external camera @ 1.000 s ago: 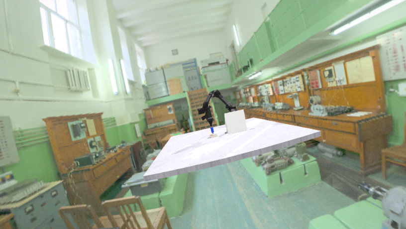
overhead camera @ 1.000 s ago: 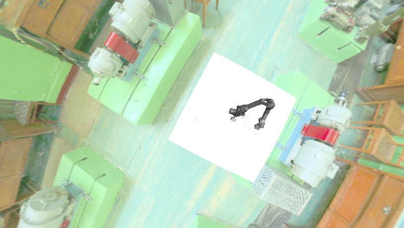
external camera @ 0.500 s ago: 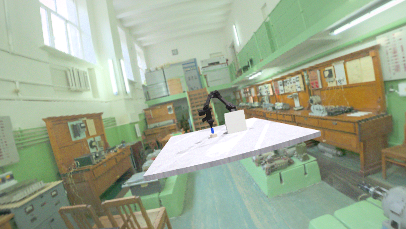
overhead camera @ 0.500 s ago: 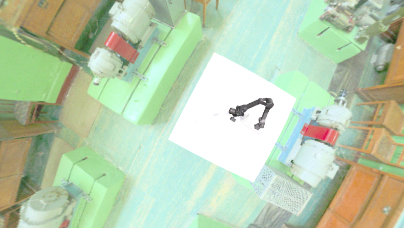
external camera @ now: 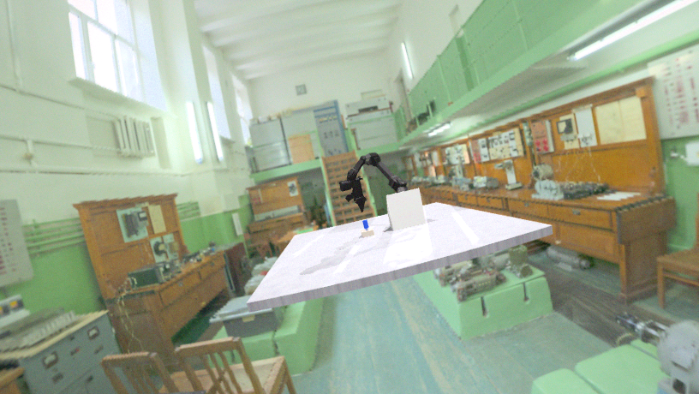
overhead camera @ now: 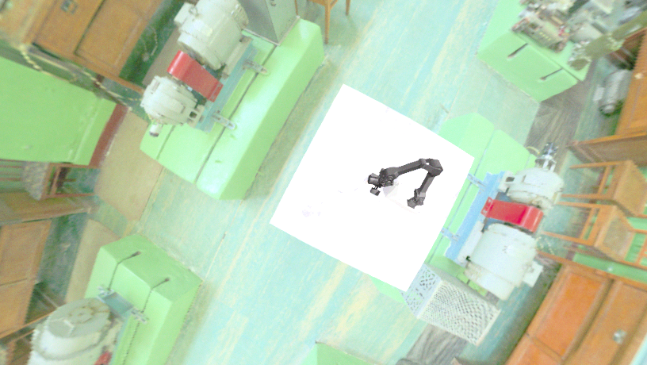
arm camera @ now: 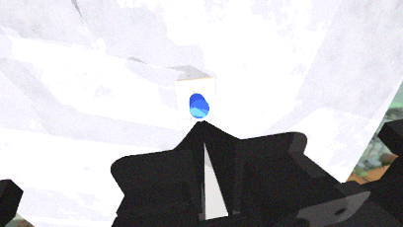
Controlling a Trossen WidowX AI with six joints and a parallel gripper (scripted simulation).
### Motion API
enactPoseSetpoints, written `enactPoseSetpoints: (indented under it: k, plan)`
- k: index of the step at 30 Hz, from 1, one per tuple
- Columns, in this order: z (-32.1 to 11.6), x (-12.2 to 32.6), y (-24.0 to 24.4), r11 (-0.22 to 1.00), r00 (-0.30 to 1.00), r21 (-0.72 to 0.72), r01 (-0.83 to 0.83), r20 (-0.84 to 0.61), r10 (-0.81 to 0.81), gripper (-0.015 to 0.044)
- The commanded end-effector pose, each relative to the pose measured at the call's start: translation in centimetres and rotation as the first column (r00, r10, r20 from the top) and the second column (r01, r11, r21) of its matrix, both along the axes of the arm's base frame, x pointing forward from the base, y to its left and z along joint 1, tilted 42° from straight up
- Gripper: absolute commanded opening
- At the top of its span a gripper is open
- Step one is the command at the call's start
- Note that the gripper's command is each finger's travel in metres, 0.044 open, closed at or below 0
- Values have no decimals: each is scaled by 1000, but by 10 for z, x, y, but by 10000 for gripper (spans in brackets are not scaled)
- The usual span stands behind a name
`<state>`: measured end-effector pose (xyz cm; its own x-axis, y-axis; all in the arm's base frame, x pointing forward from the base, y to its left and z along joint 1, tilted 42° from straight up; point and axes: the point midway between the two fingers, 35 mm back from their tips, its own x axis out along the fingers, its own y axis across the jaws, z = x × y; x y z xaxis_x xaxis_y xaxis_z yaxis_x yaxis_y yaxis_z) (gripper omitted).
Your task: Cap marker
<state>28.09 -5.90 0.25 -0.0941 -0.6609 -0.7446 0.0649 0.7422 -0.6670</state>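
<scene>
The blue cap point(arm camera: 199, 106) point(external camera: 365, 224) sits on top of the marker, which stands upright in the small pale holder block point(arm camera: 206, 83) point(external camera: 367, 233) on the white table point(overhead camera: 339, 149) point(external camera: 391, 264). The marker's body is hidden under the cap. My gripper point(arm camera: 201, 124) point(external camera: 361, 207) point(overhead camera: 374, 191) is shut with nothing between the fingers. It hangs above the cap, clear of it, with a gap showing in the exterior view. In the wrist view the closed fingertips point just below the cap.
A white box point(external camera: 405, 209) stands on the table just right of the holder block, in front of the arm's base. The table's edges drop off to the workshop floor on all sides.
</scene>
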Motion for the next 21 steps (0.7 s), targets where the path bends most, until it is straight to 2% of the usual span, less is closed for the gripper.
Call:
enactPoseSetpoints:
  k: [1,5,21]
  plan:
    - [26,3,22,1000,1000,4,5,11,-5,0]
    - [26,3,22,1000,1000,4,5,11,-5,0]
    - [26,3,22,1000,1000,4,5,11,-5,420]
